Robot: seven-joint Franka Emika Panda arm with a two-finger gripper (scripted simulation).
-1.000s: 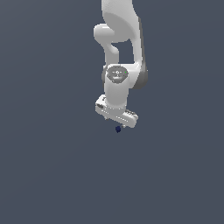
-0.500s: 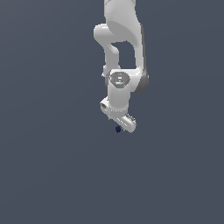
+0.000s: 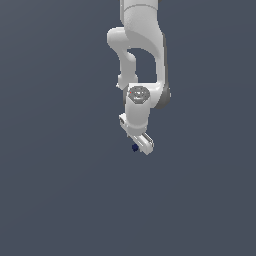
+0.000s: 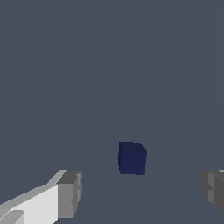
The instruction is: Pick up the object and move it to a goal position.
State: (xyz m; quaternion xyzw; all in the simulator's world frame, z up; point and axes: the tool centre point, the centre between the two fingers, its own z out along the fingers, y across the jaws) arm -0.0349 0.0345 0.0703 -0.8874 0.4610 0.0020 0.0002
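Flat slate-grey ground everywhere, no edge to it, no wall, just the one even colour filling both views. Down from the top of the exterior view hangs the white arm (image 3: 142, 55), elbow bent, wrist pointing at the floor. At its tip sits the gripper (image 3: 143, 144), tilted, running down toward the exterior view's right. And there's the object (image 3: 134, 147), a tiny dark navy speck tucked just beside the gripper's lower edge on the exterior view's left. Over to the wrist view: the object (image 4: 132, 158) reads as a small blocky navy cube resting on the grey surface. The fingers (image 4: 69, 194) are grey-tipped and spread wide apart, one on each side, nothing touching the cube, which sits in the gap slightly beyond the tips.
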